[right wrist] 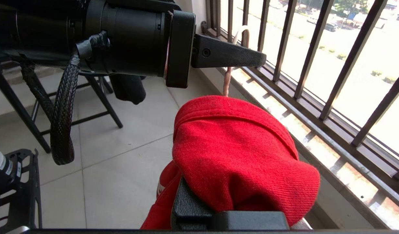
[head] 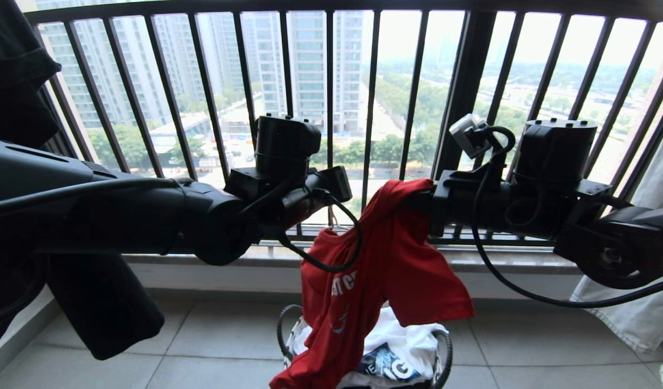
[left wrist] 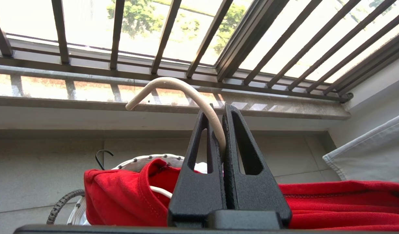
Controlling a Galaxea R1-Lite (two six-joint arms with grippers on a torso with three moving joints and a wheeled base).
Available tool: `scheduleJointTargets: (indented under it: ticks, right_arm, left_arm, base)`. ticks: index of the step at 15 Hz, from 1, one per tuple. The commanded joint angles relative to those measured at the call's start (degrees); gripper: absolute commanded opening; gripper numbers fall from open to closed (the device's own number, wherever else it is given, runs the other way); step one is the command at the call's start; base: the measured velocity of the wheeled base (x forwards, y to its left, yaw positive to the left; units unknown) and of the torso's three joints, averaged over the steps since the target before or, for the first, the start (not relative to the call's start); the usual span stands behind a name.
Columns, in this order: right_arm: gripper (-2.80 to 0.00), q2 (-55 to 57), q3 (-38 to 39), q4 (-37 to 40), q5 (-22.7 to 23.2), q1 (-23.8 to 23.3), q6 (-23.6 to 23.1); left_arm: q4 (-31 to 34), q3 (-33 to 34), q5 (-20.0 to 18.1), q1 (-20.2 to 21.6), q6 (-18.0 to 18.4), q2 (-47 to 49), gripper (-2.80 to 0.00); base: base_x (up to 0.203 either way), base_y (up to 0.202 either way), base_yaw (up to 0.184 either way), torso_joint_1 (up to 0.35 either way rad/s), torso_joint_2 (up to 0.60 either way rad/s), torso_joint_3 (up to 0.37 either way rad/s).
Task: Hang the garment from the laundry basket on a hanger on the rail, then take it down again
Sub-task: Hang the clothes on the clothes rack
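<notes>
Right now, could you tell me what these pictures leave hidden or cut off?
- Right gripper: right wrist view, fingers buried under the red T-shirt.
- Hanger: left wrist view, only the hook and a bit of the arm show; the rest is inside the shirt.
- Laundry basket: head view, cut by the bottom edge.
- Rail: in no view.

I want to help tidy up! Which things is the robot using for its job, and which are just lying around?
Being used:
- red T-shirt, held by the right tool
- white hanger hook, pinched in the left tool
- laundry basket below

Just lying around:
- white printed T-shirt in the basket
- black shirt
- white cloth
</notes>
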Motion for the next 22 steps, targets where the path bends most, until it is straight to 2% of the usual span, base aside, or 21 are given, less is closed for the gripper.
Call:
scheduleJointTargets:
  ticks: [1, 2, 7, 17, 18, 22]
  right_arm:
    - [-2.80, -0.2, -0.1, 0.3, 0.1, 0.1, -1.1]
    - [-2.80, -0.3, 0.0, 1.0, -0.9, 0.1, -2.3]
    - [-2.80, -2.5, 0.3, 2.5, -1.3, 0.4, -2.6]
    - [-2.80, -4.1, 1.9, 2.5, -2.1, 1.7, -4.7]
    - [0.00, -4.2, 1.9, 2.5, -2.2, 1.7, -4.7]
    - [0.00, -5.3, 2.3, 2.6, -2.1, 1.8, -4.7]
  left_arm:
    - [-0.1, -0.2, 0.1, -0.1, -0.2, -0.5, -2.80]
    - [-0.1, -0.2, 0.4, -0.6, -0.2, -1.0, -2.80]
    - [-0.3, -0.2, 8.1, -3.7, 2.9, -2.0, -2.80]
    - [-2.8, 0.0, 9.8, -4.1, 3.5, -3.5, -2.80]
    - [-2.8, 0.0, 9.9, -4.1, 3.5, -3.6, -2.80]
    - [-2.9, 0.1, 10.8, -3.8, 3.6, -4.7, -2.80]
  base:
    - [0.000, 0.000, 0.000, 0.000, 0.00, 0.000]
    - [0.000, 0.000, 0.000, 0.000, 0.00, 0.000]
    - [0.000, 0.000, 0.000, 0.000, 0.00, 0.000]
    - [0.000, 0.000, 0.000, 0.000, 0.00, 0.000]
    - [0.000, 0.000, 0.000, 0.000, 0.00, 0.000]
    - [0.000, 0.000, 0.000, 0.000, 0.00, 0.000]
